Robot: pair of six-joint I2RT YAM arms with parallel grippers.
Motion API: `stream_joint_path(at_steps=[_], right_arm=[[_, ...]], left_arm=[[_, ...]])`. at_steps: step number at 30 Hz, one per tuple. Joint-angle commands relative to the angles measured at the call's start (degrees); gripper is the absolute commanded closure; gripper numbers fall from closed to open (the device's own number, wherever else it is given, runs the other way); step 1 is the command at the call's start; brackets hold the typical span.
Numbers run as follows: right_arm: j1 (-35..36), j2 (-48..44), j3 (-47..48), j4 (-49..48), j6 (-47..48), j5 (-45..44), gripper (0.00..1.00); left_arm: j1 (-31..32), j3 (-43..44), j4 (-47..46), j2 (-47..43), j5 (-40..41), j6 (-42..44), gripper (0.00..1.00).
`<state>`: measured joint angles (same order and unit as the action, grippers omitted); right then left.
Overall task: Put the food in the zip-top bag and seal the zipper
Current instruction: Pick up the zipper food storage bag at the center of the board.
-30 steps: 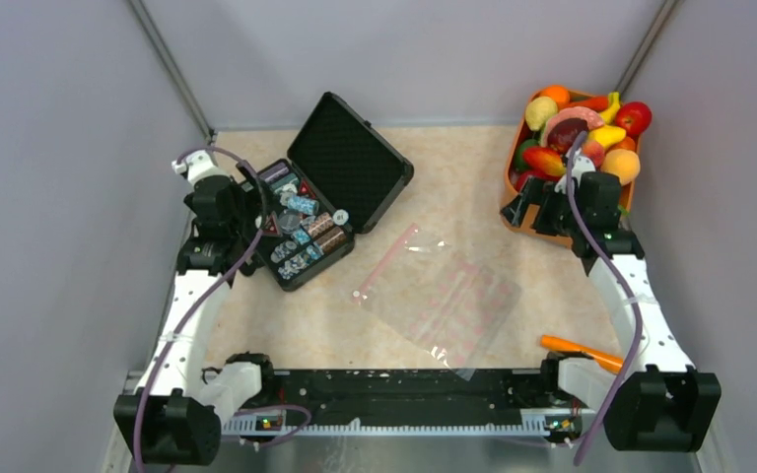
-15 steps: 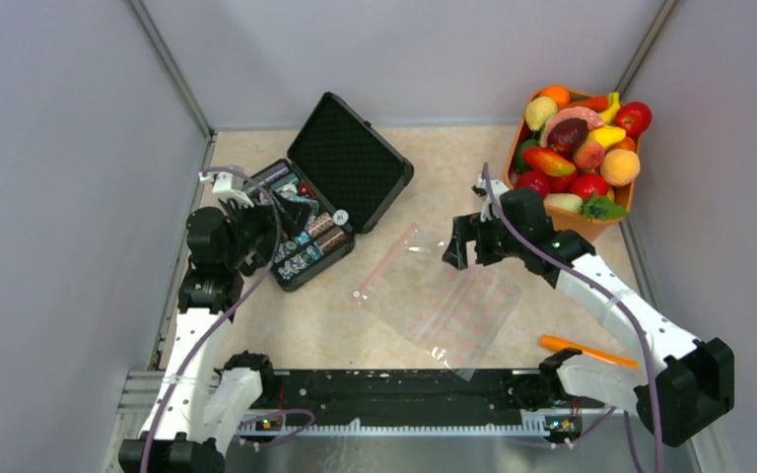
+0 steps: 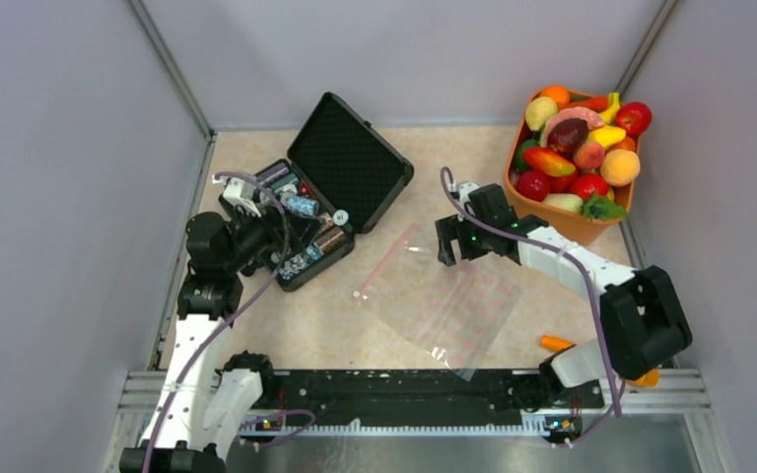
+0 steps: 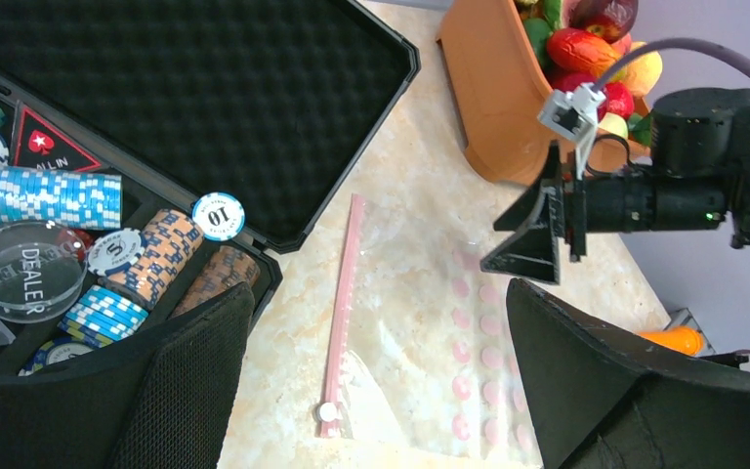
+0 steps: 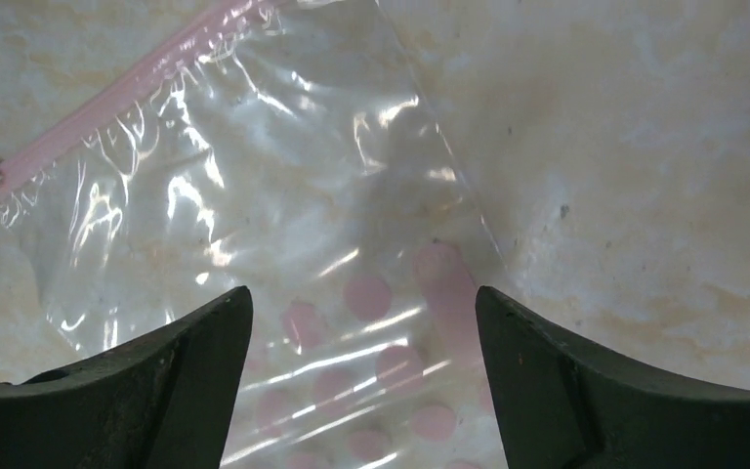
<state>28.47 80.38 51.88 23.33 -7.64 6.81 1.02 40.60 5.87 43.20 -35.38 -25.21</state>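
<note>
The zip-top bag point(image 3: 446, 301) lies flat and see-through on the table, printed with pink dots point(image 5: 366, 293). Its pink zipper point(image 3: 386, 261) runs along the left edge, with a white slider point(image 4: 327, 412) at the near end. The food point(image 3: 580, 138) is piled in an orange bin point(image 3: 552, 212) at the back right. My right gripper point(image 3: 444, 241) hovers open over the bag's far corner, and between its fingertips point(image 5: 361, 293) only the bag below shows. My left gripper point(image 3: 274, 241) is open above the black case's edge, looking across at the zipper point(image 4: 344, 283) and the bag point(image 4: 469, 332).
An open black case point(image 3: 340, 172) holding poker chips point(image 4: 57, 195) sits at the back left. A lone orange stick point(image 3: 555, 343) lies near the right arm's base. Grey walls close in the table on three sides.
My right arm has swung left from the fruit bin to above the bag's far corner. The left gripper has shifted slightly right over the case.
</note>
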Motion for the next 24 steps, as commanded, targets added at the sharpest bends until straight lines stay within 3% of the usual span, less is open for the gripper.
stream_joint_path(at_steps=[1, 9, 11, 16, 18, 24], right_arm=[[1.04, 4.24, 2.32, -13.68, 2.23, 1.31, 0.2], [4.02, 10.19, -3.12, -35.38, 20.61, -0.34, 0.18], [4.25, 12.2, -1.99, -34.28, 25.33, 0.65, 0.16], [4.23, 16.24, 0.31, -33.35, 26.87, -2.95, 0.12], [4.14, 17.31, 3.37, -28.11, 27.31, 0.68, 0.12], [3.89, 20.37, 6.45, -24.35, 25.48, 4.11, 0.14]], left_arm=[[0.0, -0.6, 0.84, -2.06, -0.75, 1.63, 0.01], [-0.02, -0.6, 4.5, -4.79, 2.1, 3.41, 0.01], [0.0, -0.93, 4.46, -5.26, 2.55, 3.41, 0.01], [-0.04, -0.77, 5.4, -5.85, 3.15, 3.67, 0.01], [0.03, -0.69, 5.59, -6.01, 3.45, 3.95, 0.01], [-0.04, -0.55, 6.04, -6.12, 4.46, 4.38, 0.01]])
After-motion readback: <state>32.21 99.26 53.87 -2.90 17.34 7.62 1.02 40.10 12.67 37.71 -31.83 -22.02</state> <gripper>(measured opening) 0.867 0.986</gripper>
